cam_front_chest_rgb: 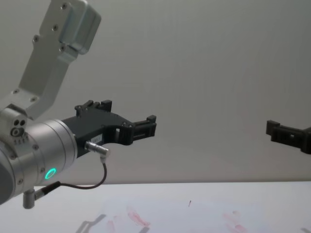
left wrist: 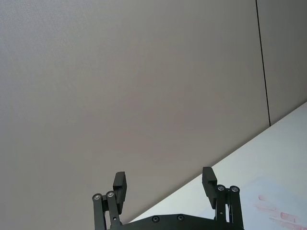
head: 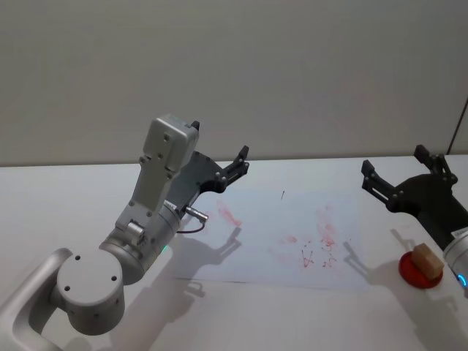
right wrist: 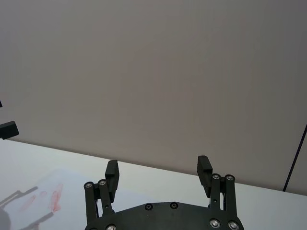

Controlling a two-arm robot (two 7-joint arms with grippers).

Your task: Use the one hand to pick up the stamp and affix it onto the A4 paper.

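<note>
Head view shows the A4 paper [head: 263, 216] lying flat on the white tabletop [head: 73, 194], with smudgy red prints [head: 325, 235] spread over its middle and right part and a tiny dark mark [head: 283, 194] near its far edge. The stamp [head: 427, 260], a tan block on a round red base, stands on the tabletop off the sheet's right side, near its front corner and not touching it. The left end effector [head: 241, 162] is raised above the sheet's far left corner, holding nothing. In the left wrist view its two black fingers [left wrist: 120, 184] stand well apart against the grey wall [left wrist: 144, 72]. The right end effector [head: 395, 162] hangs in the air beyond the sheet's right edge, farther back than the stamp. Its fingers [right wrist: 112, 172] are likewise spread wide and grip nothing.
</note>
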